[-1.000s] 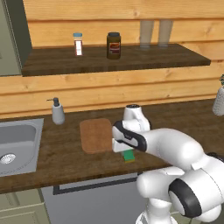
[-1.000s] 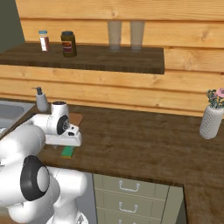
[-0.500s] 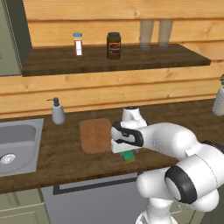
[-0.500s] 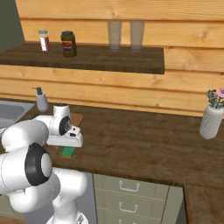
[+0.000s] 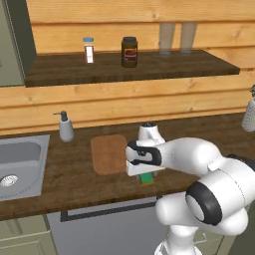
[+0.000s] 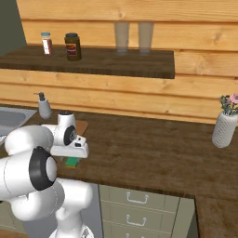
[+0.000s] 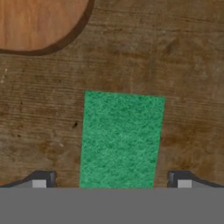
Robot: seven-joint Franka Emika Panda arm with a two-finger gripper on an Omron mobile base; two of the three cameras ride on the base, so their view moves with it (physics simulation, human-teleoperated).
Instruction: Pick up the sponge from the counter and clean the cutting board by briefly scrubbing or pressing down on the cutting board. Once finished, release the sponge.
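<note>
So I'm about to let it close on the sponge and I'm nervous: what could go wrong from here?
The open tool straddles the sponge with little room at either fingertip, so a small offset could push the sponge along the counter rather than grip it. The sponge is flat, so the tips may hit the wood first. The cutting board lies close by; a nudged sponge could catch its rim.

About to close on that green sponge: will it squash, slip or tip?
The sponge looks fibrous on top, so it probably grips well. Flat on the counter, it shouldn't tip or roll. Likely soft and light; with the open tool straddling it, expect squashing.
</note>
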